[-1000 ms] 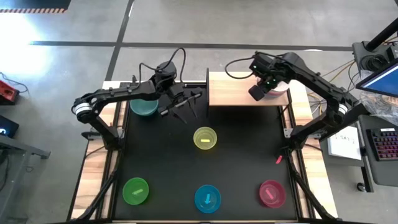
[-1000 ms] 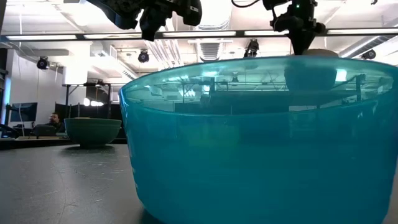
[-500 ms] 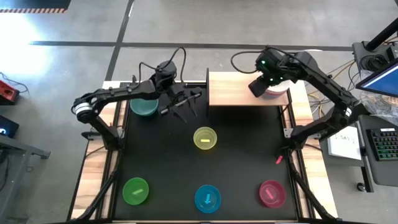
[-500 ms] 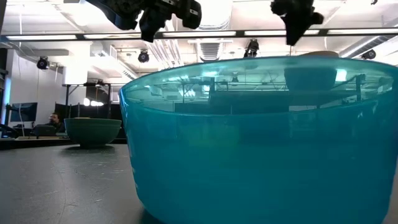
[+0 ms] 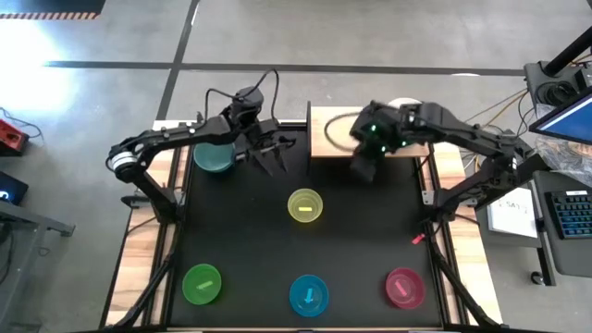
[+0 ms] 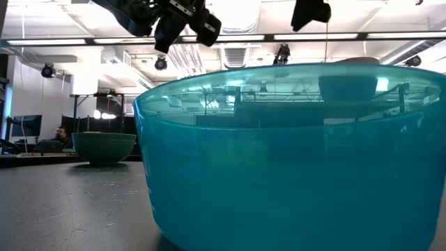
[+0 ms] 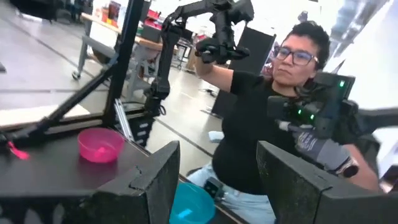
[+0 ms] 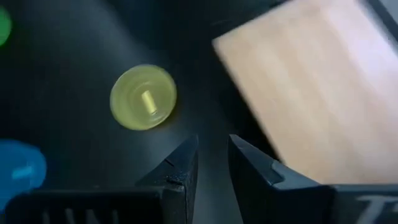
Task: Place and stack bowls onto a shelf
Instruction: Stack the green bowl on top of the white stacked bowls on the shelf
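Right gripper (image 5: 361,169), fingers slightly parted and empty, off the shelf (image 5: 338,139): descend squarely over yellow bowl (image 5: 305,204), pinching one rim; left gripper (image 5: 268,155) spread, waiting.

No text, label, brand, number or sign can be read in any of the views. The bowls carry small pale strips inside, like the one in the yellow bowl (image 5: 305,204), but nothing on them is legible. The white sheet (image 5: 514,214) beside the surface's right edge shows marks too small to read.
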